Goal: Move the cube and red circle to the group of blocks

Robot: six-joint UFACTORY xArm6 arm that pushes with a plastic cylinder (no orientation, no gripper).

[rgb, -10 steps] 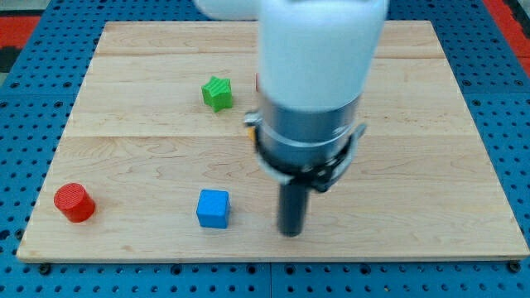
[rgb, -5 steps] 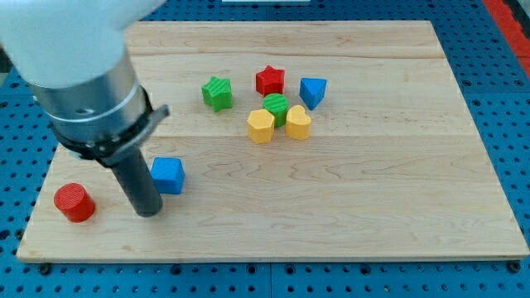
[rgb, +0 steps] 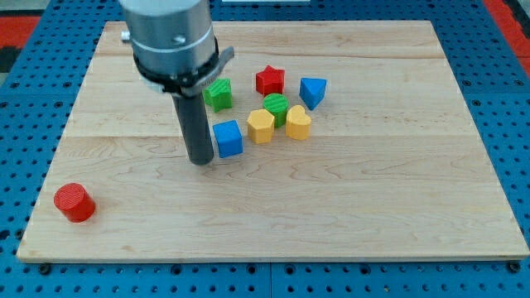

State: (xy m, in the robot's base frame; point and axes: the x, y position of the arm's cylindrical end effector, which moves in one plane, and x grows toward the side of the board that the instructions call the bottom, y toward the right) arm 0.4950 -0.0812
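My tip (rgb: 199, 160) rests on the board just left of the blue cube (rgb: 228, 138), touching or nearly touching it. The cube sits right beside a yellow block (rgb: 261, 127) at the left edge of the group. The group also holds a green star-like block (rgb: 219, 93), a red star (rgb: 270, 81), a green round block (rgb: 276, 106), a second yellow block (rgb: 298, 122) and a blue triangular block (rgb: 312, 91). The red circle (rgb: 74, 202), a short cylinder, stands alone near the board's bottom-left corner, far from my tip.
The wooden board (rgb: 373, 190) lies on a blue pegboard surface (rgb: 25, 124). The arm's grey body (rgb: 170, 41) rises over the board's top left and hides part of it.
My tip has moved up and right, and the blue cube has gone with it from the board's lower left to the left edge of the group. The red circle has not moved.
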